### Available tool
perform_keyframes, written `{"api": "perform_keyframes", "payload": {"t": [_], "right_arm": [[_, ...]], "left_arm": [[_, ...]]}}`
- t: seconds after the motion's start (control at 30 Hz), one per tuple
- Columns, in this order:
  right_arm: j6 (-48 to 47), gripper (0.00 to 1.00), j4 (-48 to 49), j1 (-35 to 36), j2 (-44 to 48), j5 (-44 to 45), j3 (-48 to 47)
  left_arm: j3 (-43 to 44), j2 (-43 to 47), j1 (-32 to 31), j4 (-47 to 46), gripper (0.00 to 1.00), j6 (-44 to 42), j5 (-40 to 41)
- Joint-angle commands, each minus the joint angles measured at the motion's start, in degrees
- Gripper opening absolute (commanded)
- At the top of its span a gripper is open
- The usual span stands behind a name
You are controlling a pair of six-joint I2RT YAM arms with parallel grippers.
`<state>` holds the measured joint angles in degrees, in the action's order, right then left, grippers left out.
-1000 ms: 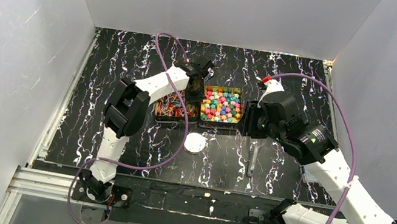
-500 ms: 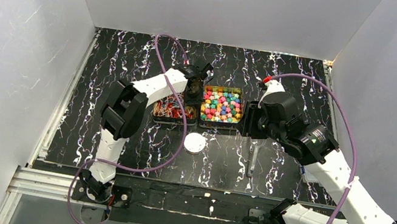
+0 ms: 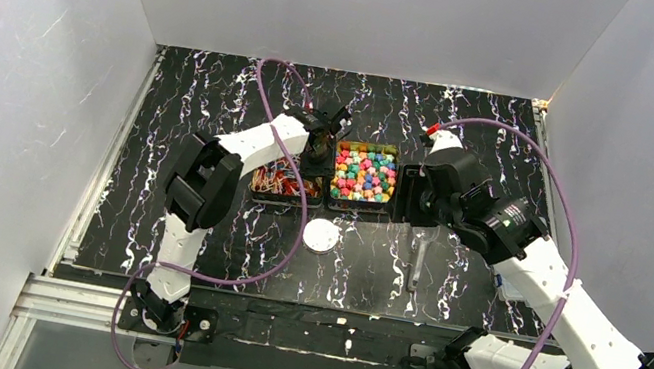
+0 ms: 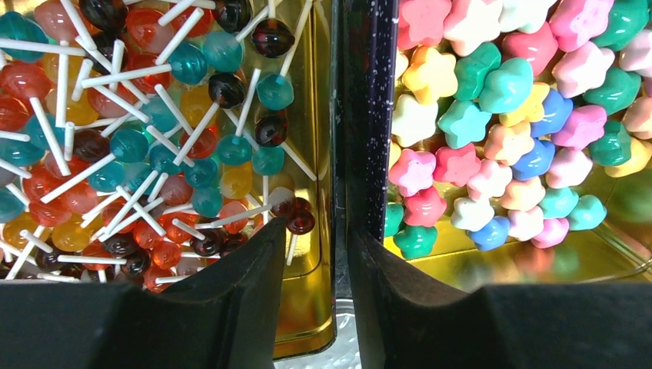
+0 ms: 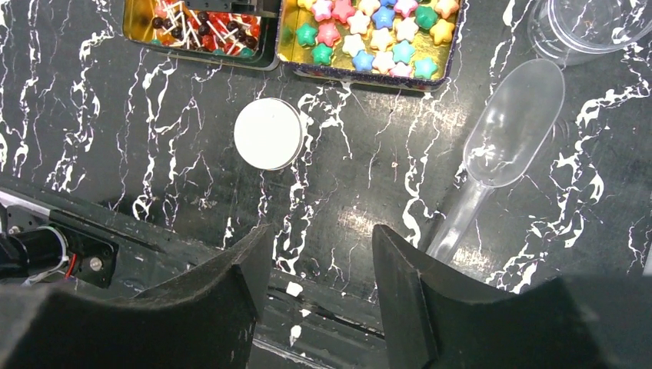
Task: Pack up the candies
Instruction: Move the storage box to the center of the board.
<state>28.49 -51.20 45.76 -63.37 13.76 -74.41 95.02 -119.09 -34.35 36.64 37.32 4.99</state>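
Table: carries two adjoining gold tins. Left tin: holds lollipop candies. Right tin: holds star candies. Left gripper: jaws narrowly parted, straddling the tins' shared walls; contact cannot be determined. Right gripper: jaws moderately parted, empty, above table near scoop and lid.

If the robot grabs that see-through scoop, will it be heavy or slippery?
Probably light: the scoop looks like thin clear plastic. It may be slippery, since its surface looks smooth and glossy. Its rounded bowl might rock or swivel on the table when nudged.
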Motion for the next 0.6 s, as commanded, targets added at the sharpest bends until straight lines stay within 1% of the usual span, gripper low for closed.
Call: {"api": "perform_keyframes", "payload": {"t": [0.0,0.13,0.3,0.37,0.5,0.57], "right_arm": [[-0.77,0.61,-1.20,-0.14,0.03,2.86,-3.34],[-1.30,0.66,-2.03,-0.12,-0.32,4.20,-3.66],[-2.26,0.68,-2.95,-0.13,-1.09,5.06,-3.79],[-2.52,0.72,-3.42,-0.14,-1.30,6.65,-3.88],[-3.44,0.75,-4.68,-0.22,-2.76,8.54,-4.52],[-3.89,0.78,-5.83,-0.35,-3.83,9.76,-5.25]], "left_arm": [[2.19,7.02,-0.27,3.21,0.36,-1.50,1.11],[1.92,9.82,-0.20,4.52,0.42,-3.28,1.41],[2.05,13.55,-0.20,6.46,0.50,-6.44,-0.97],[1.92,15.31,-0.20,7.80,0.52,-7.52,-1.95],[-1.16,21.02,-0.20,8.79,0.57,-9.50,-3.47],[-3.64,24.77,-0.24,8.82,0.63,-10.41,-3.81]]}}
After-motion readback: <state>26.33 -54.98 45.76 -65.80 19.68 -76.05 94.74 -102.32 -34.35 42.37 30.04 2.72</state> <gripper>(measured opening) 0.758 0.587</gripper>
